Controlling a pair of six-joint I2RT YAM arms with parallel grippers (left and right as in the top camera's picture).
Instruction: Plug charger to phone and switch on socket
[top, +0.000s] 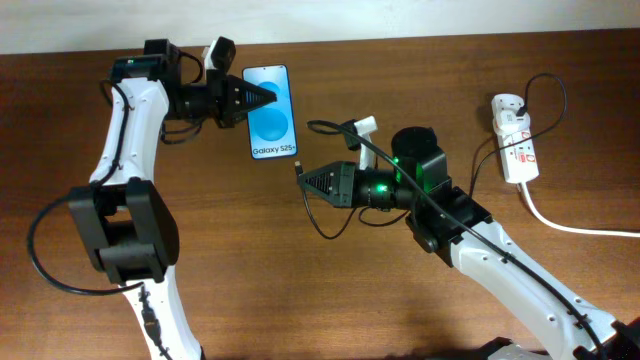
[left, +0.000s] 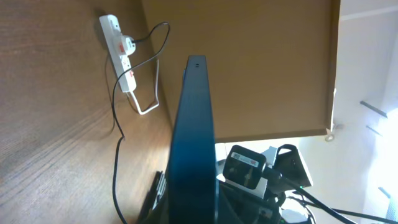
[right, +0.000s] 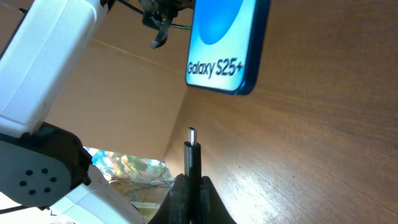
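Note:
The phone (top: 271, 112) has a bright blue screen reading "Galaxy S25+". My left gripper (top: 262, 99) is shut on its left edge; in the left wrist view the phone (left: 194, 137) stands edge-on between the fingers. My right gripper (top: 306, 181) is shut on the charger plug (top: 299, 171), a little below and to the right of the phone's lower end. In the right wrist view the plug tip (right: 192, 147) points up toward the phone (right: 225, 43), with a gap between them. The black cable (top: 430, 205) runs to the white socket (top: 514, 137) at the far right.
The socket's thick white cord (top: 575, 226) trails off the right edge. The charger cable loops (top: 325, 222) on the table under my right arm. The socket and cable also show in the left wrist view (left: 118, 45).

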